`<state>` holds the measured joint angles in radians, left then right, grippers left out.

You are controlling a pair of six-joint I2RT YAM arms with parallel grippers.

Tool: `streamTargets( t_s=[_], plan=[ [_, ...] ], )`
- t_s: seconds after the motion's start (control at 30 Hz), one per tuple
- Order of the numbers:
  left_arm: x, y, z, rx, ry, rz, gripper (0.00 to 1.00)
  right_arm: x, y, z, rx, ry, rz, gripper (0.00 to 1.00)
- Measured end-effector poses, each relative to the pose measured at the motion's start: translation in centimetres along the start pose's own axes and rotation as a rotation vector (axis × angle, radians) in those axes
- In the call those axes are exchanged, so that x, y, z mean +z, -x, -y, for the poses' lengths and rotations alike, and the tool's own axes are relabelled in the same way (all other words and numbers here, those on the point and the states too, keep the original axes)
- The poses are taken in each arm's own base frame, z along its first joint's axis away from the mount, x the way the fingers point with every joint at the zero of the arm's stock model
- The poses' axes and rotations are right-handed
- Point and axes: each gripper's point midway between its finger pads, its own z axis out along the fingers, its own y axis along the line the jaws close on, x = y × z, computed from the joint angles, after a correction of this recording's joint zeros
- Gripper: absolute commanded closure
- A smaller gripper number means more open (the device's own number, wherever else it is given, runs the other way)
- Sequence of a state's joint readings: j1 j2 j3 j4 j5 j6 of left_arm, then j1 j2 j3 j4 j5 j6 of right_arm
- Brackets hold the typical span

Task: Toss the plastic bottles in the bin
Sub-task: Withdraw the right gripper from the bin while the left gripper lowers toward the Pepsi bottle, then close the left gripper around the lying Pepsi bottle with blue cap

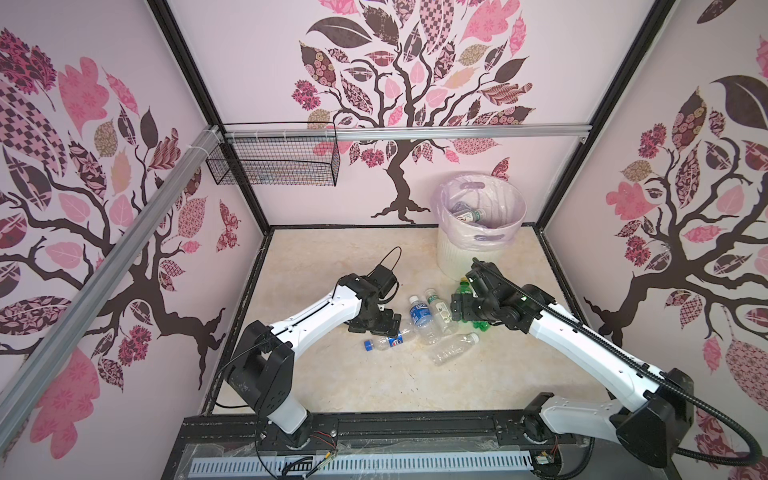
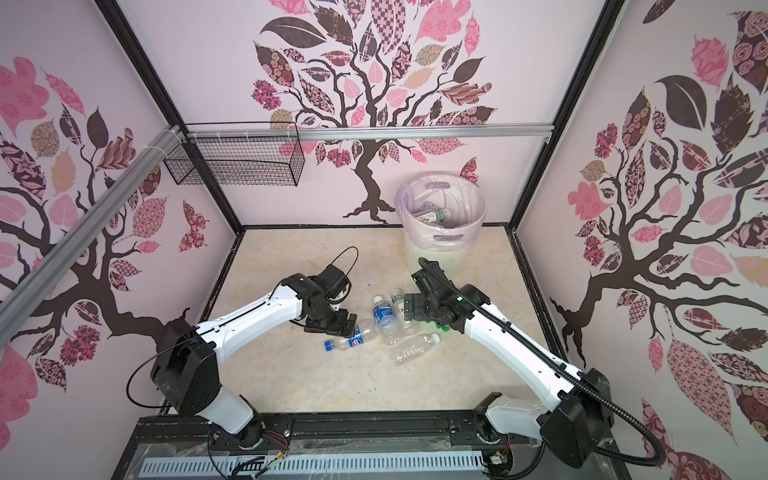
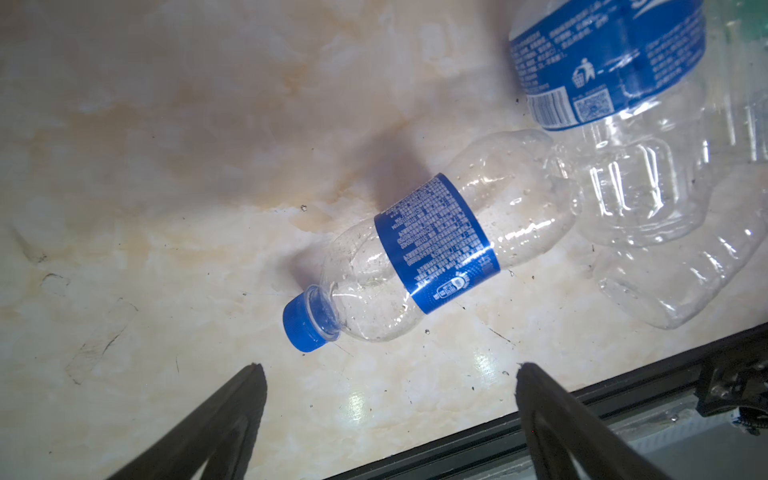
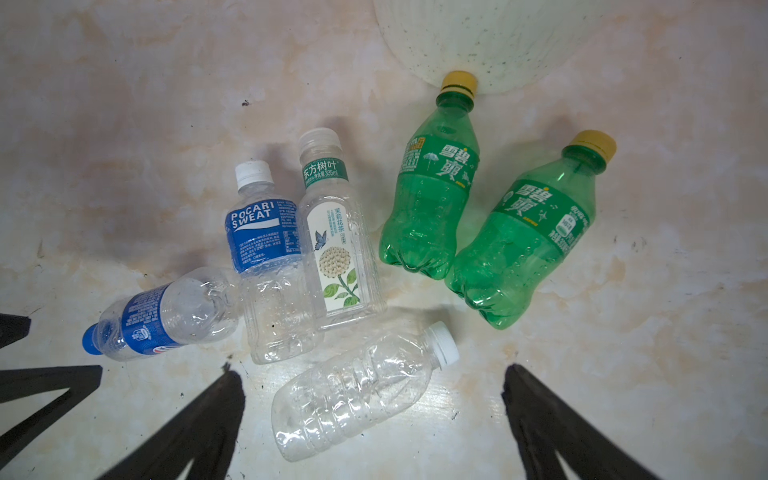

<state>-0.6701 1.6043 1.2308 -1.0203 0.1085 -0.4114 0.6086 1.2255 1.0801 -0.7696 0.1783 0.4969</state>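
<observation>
The left jaws stand wide apart and empty, hanging just above the blue-capped bottle [image 3: 432, 249]. It lies on its side on the tabletop [image 3: 166, 166], at the near left edge of the cluster. The right jaws are likewise spread and hold nothing. The clear white-capped bottle [image 4: 361, 386] lies just beyond their tips.

Out from there lie the Pocari Sweat bottle [image 4: 266, 257] and the flower-label tea bottle [image 4: 336, 232], side by side and touching. To their right are two green bottles [image 4: 432, 199], one with its yellow cap at the foot of the bin [image 1: 453, 257]. The bin stands at the far right of the tabletop, and at least one bottle [image 1: 469, 216] already lies inside it.

I judge this the reach-and-pick step, with six bottles left on the tabletop. Next, each pair of jaws must come lower. The left pair needs to turn so that it closes across the slanting bottle's waist rather than along it. Then comes a lift and a carry to the far right, high enough to clear the bin's rim.
</observation>
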Motion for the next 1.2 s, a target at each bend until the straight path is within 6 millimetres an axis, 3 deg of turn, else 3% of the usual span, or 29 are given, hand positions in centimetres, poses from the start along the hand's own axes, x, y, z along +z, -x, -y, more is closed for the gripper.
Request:
streamTargets(
  t_s=[0.33, 0.6, 0.97, 1.2],
  plan=[
    [0.8, 1.2, 0.7, 0.133, 0.046, 0.017, 0.03, -0.6, 0.0, -0.2, 0.058, 0.027, 0.013, 0.01],
    [2.7, 1.3, 0.6, 0.192, 0.077, -0.015, 0.03, -0.6, 0.0, -0.1, 0.073, 0.028, 0.012, 0.01],
    [5.3, 1.6, 0.3, 0.193, 0.101, -0.063, 0.04, -0.9, -0.2, 0.5, 0.093, 0.026, 0.02, 0.0],
    [6.0, 2.0, 0.0, 0.157, 0.1, -0.064, 0.11, -0.7, -0.3, 0.6, 0.095, 0.027, 0.014, 0.01]
  ],
)
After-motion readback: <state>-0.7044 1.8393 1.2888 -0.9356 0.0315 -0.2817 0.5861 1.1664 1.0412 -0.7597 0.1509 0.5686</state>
